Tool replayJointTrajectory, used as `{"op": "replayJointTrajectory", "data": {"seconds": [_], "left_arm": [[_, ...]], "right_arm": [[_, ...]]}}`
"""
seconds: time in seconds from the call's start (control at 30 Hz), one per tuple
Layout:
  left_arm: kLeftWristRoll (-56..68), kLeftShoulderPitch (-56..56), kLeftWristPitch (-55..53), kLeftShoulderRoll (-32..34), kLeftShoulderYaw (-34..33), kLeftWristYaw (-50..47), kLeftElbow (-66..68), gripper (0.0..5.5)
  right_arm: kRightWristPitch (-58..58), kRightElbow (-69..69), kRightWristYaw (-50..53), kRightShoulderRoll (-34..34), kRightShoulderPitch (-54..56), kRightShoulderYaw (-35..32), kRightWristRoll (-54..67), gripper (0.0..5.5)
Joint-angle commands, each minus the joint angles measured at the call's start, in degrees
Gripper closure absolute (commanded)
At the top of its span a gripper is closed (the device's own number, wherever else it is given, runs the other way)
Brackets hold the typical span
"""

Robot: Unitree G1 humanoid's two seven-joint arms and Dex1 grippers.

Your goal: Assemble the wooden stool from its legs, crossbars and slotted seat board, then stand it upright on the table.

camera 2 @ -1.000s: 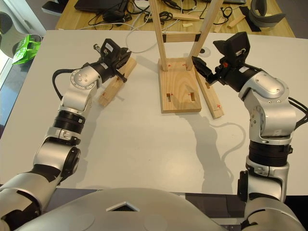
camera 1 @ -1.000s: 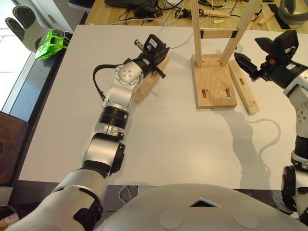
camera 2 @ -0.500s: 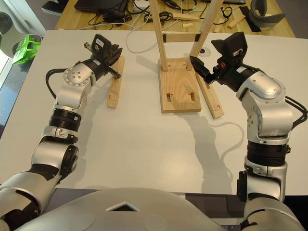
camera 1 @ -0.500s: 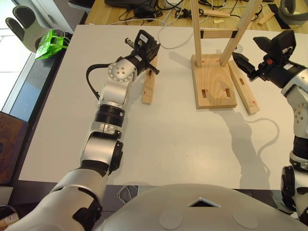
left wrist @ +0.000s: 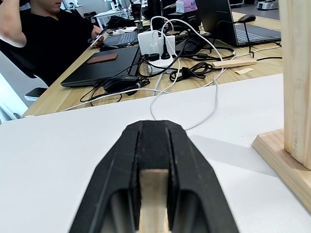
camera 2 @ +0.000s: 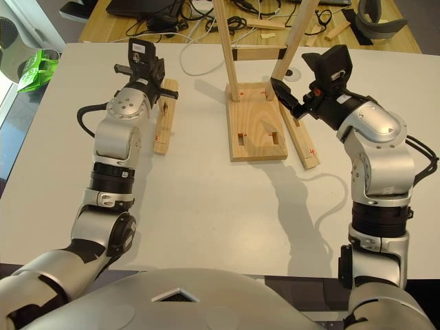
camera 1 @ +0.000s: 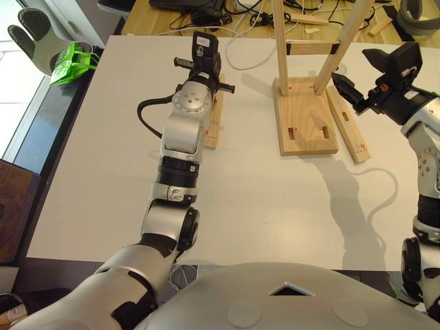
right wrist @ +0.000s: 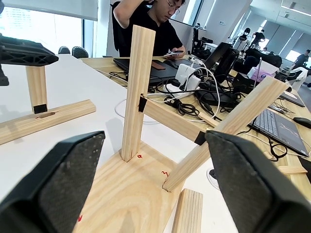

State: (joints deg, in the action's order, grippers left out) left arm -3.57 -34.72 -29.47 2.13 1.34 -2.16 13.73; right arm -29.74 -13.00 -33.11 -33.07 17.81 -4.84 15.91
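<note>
**Two legs in, two more to fit**

The left gripper [right wrist: 36, 54] is squeezed shut on a short bar [right wrist: 36, 90]. That bar sticks up from a flat leg [camera 1: 212, 127], which lies on the table [camera 1: 103, 172] right under the gripper. If the gripper lifts by the short bar alone, I think the bar could slip out of the leg. The long leg could also swing and twist in the grip.

Well apart from that gripper, toward the other one, sits the seat [camera 1: 307, 141]. It has four slots. The two slots nearest the right gripper hold a straight leg [camera 1: 280, 41] and a leaning leg [camera 1: 335, 58]. A bar [camera 1: 313, 48] joins those two legs. The other two slots [camera 1: 293, 132] have no leg in them yet.

A loose leg [camera 1: 349, 127] lies just beside the seat, close to the right gripper [camera 1: 346, 91]. This gripper is wide open and holds nothing. It hangs right next to the leaning leg. A small bump from it could push that leg over more. Then the leg might pop out of its slot, or the seat might slide.
</note>
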Motion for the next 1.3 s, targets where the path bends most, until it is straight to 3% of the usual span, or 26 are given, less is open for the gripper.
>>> {"op": "replayJointTrajectory", "data": {"seconds": [0.03, 0.43, 1.3], "left_arm": [[-0.4, 1.0, 2.4, -2.2, -0.5, -3.1, 2.7, 5.09], [-0.8, 0.5, 15.9, -3.8, -1.0, -6.6, 10.1, 5.09], [-2.2, 1.4, 18.5, -2.8, -0.7, -7.8, 11.0, 5.09]], "right_arm": [[1.1, 0.5, -0.3, -0.3, -0.6, 0.4, -0.8, 1.67], [2.1, 1.0, -0.7, -0.3, -0.4, 1.0, -1.3, 1.67], [2.9, 1.5, -0.7, 0.0, -0.1, 1.6, -1.4, 1.67]]}}
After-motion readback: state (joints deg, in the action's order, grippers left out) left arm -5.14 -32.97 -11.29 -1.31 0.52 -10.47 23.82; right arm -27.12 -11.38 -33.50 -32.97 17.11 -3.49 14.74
